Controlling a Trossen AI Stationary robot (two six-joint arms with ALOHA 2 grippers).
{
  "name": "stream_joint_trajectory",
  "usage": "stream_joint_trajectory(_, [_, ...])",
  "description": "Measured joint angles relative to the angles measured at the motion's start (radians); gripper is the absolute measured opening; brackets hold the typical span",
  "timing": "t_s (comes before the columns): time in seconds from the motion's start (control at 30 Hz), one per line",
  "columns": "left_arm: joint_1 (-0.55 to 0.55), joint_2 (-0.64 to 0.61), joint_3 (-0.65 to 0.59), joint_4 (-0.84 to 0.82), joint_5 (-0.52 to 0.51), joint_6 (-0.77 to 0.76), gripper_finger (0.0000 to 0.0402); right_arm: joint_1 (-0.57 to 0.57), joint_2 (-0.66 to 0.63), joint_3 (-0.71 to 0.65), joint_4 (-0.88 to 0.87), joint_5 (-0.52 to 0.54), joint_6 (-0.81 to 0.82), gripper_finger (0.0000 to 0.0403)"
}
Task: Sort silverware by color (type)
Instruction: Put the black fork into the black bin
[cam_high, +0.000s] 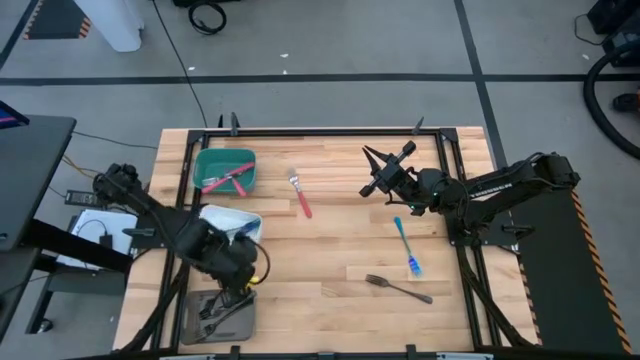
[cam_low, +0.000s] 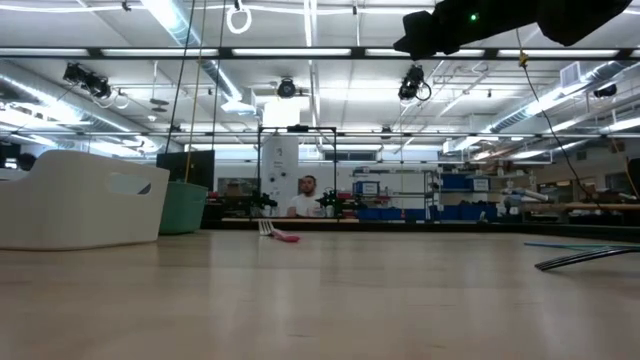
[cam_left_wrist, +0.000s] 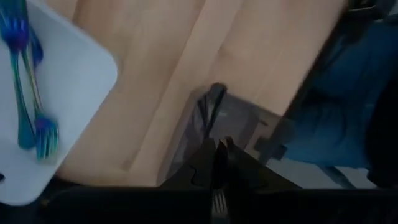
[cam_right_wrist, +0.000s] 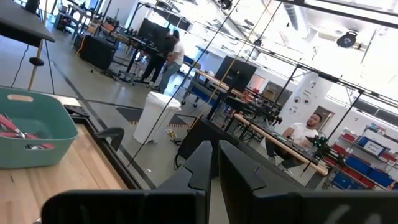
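Sorted partly: reds in green bin (cam_high: 212, 160), blues in white bin (cam_high: 214, 214). Left loose on table (cam_high: 330, 280): red fork (cam_high: 299, 194), blue utensil (cam_high: 407, 248), grey fork (cam_high: 398, 288). Left tool (cam_high: 236, 296) clenched empty over grey bin (cam_high: 196, 325); right tool (cam_high: 376, 168) clenched, empty.

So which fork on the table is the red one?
Start at the green plastic bin in the far left corner of the wooden table. Just beside it on bare wood lies the red-handled metal fork. The other loose ones are blue-handled or all dark grey.

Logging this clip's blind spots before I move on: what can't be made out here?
- Grey bin contents: high view, the left claw overhangs it; left wrist view is blurred.
- Green bin contents: low view, hidden by the white bin.
- Blue fork: low view, only a thin streak.
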Motion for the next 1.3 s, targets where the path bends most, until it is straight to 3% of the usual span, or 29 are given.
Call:
stream_joint_trajectory(0.2, [-0.078, 0.001, -0.115, -0.005, -0.011, -0.121, 0.0027, 0.000, 0.000, 0.000, 0.000, 0.000, 0.000, 0.0035])
stream_joint_trajectory(0.37, [-0.090, 0.001, -0.216, -0.006, 0.099, -0.143, 0.0027, 0.000, 0.000, 0.000, -0.001, 0.001, 0.000, 0.0035])
stream_joint_trajectory(0.53, [-0.090, 0.001, -0.274, 0.016, 0.120, -0.142, 0.0027, 0.000, 0.001, 0.000, -0.011, 0.002, 0.048, 0.0035])
stream_joint_trajectory(0.87, [-0.083, 0.001, -0.317, 0.013, 0.091, -0.141, 0.0030, 0.020, 0.001, 0.000, -0.016, 0.013, 0.112, 0.0035])
stream_joint_trajectory(1.03, [-0.070, 0.001, -0.317, 0.027, 0.090, -0.139, 0.0053, 0.023, 0.001, 0.000, -0.035, 0.017, 0.110, 0.0035])
stream_joint_trajectory(1.3, [-0.096, 0.001, -0.317, 0.262, 0.154, -0.140, 0.0081, 0.015, 0.002, 0.000, -0.043, 0.105, 0.103, 0.0035])
